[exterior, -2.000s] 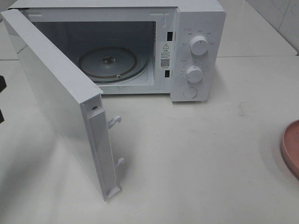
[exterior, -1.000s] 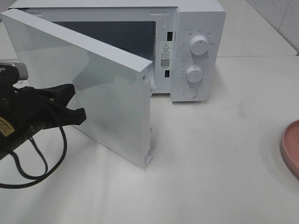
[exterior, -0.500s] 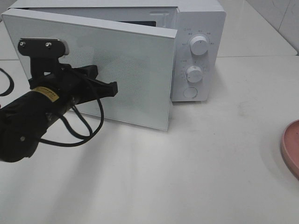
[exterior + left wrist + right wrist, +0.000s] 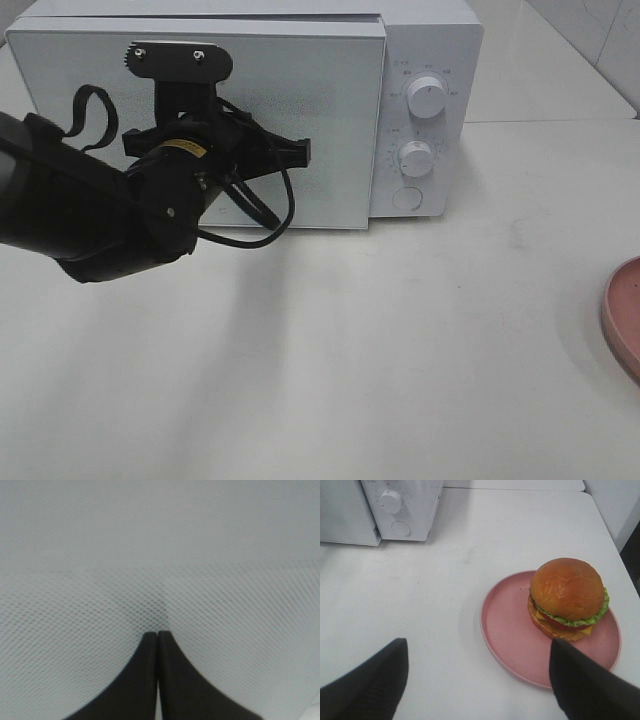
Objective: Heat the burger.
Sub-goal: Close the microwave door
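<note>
We are pressing our left pincer (image 4: 298,152), its jaws shut tight together and holding nothing, flat against the mesh-patterned door (image 4: 340,120) of the microwave (image 4: 440,60); in the left wrist view the two dark fingertips (image 4: 150,645) are meeting edge to edge right on the door's face. In the high view the door is still standing slightly ajar, so we are judging the closing push as not quite finished. Our right pincer (image 4: 477,680) is hanging with its jaws spread wide and nothing between them, above the table (image 4: 445,580) and just short of the plate (image 4: 505,635). The burger (image 4: 567,597) is sitting on that pink plate, toward its far side, well apart from the microwave, so it is not inside the oven. That is worrying us: with the door nearly shut and the burger outside, heating it cannot go ahead as things lie. We are judging that the next move calls for either opening the door again and bringing the burger over with the right arm, or, if the run goes on as it stands, drawing the left pincer off the door and reaching for the two knobs (image 4: 427,97) and the round button (image 4: 407,198) beside the door.
</note>
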Robot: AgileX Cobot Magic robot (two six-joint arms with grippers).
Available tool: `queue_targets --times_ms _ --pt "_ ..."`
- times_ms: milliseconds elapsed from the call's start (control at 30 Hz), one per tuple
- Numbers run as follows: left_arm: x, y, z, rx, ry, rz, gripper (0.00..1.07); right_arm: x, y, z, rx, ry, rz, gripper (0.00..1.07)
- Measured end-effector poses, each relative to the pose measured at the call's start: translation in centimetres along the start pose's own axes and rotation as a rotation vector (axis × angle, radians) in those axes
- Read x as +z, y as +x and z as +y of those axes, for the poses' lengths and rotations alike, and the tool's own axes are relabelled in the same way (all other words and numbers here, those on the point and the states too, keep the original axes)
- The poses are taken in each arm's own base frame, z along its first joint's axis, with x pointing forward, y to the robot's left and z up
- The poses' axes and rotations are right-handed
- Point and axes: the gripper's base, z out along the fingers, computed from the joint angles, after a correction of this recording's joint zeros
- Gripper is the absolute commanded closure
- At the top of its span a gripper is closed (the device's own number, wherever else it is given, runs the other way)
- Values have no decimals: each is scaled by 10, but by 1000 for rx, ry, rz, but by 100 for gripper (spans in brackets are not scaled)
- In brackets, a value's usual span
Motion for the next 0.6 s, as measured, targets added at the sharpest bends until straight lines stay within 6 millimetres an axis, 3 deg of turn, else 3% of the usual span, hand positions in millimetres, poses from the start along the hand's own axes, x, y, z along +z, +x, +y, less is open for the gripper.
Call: queue_targets --times_ms 200,600 --pt "12 0 -18 19 34 30 107 0 0 0 0 0 0 32" --pt "28 6 -28 8 44 75 107 0 0 0 0 0 0 32"
